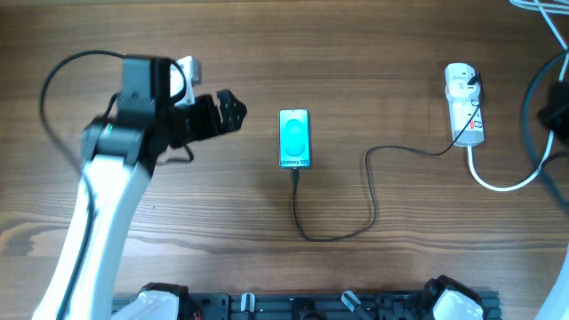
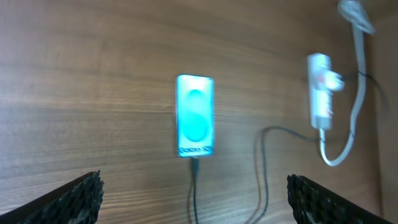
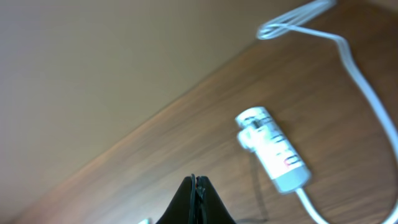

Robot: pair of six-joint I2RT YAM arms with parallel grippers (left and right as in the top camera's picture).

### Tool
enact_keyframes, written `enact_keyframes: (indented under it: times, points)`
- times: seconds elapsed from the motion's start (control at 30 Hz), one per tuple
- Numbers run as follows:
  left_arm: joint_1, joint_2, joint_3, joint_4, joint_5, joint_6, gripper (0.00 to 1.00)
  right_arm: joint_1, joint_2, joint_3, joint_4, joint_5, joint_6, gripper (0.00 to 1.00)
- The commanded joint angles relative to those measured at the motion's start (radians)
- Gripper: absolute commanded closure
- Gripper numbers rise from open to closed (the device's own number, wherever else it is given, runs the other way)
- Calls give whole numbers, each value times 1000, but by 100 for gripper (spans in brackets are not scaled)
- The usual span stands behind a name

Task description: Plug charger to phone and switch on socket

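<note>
The phone [image 1: 295, 139] lies flat at the table's middle, its screen lit cyan; it also shows in the left wrist view [image 2: 195, 116]. A black charger cable [image 1: 338, 233] runs from the phone's near end in a loop to the white socket strip [image 1: 464, 104] at the right; the strip also shows in the right wrist view [image 3: 273, 150]. My left gripper [image 1: 233, 111] is open and empty, left of the phone and apart from it. My right gripper [image 3: 195, 186] is shut with nothing in it, above the table near the strip.
A white mains cable [image 1: 502, 182] leaves the socket strip toward the right edge, where dark cables [image 1: 538, 107] hang. The arm bases [image 1: 311, 304] line the front edge.
</note>
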State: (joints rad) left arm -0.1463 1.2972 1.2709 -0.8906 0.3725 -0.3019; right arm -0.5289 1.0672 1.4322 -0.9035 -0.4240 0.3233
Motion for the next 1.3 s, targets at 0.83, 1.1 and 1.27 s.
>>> enact_keyframes:
  times: [0.83,1.1,1.27]
  points:
    - [-74,-536,1,-110,-4,138,0,6,-358,-4,-372,-253,-163,0]
    - [-74,-536,1,-158,-4,138,0,6,-357,-4,-372,-253,-163,0]
    - [-75,-536,1,-177,-4,138,0,6,-357,-4,-372,-253,-163,0]
